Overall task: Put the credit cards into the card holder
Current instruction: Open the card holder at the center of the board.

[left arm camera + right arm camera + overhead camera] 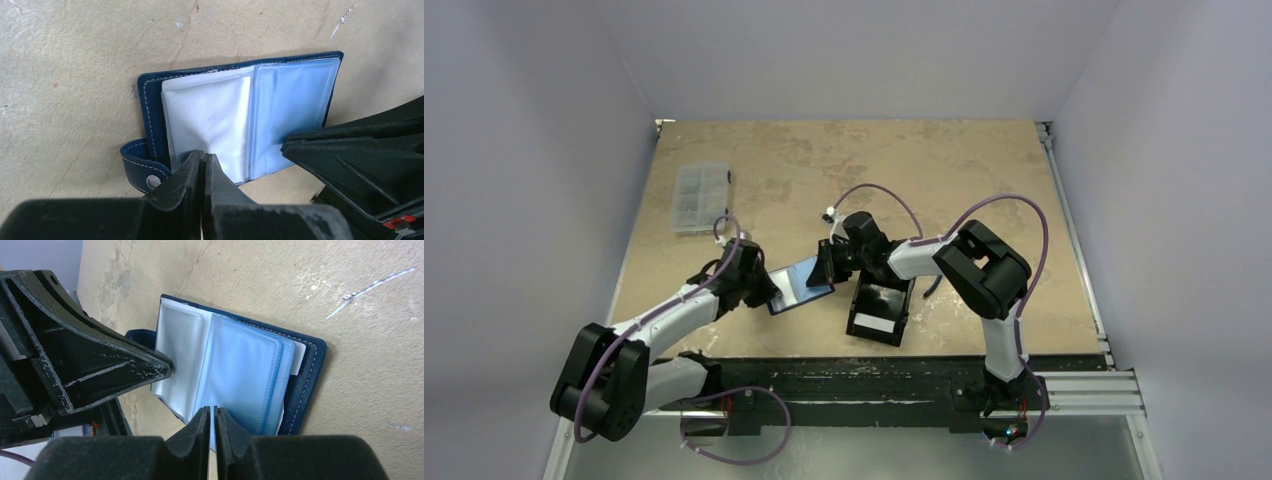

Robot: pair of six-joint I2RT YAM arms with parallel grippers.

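Observation:
The card holder point(796, 284) lies open on the table, navy outside with clear and pale blue sleeves inside point(240, 117) point(240, 370). Its snap strap point(137, 167) curls up at one side. My left gripper point(203, 158) point(769, 291) is shut, its tips over the near edge of the white sleeve; I cannot tell whether the sleeve is pinched. My right gripper point(212, 411) point(829, 266) comes from the opposite side, its jaws closed to a thin slit with a blue sleeve beneath it. No credit cards show in any view.
A black box-shaped tray point(881, 310) with a white label stands just right of the holder, under the right arm. A clear compartment box point(700, 196) sits at the far left. The metal rail point(1074, 385) runs along the table's near edge.

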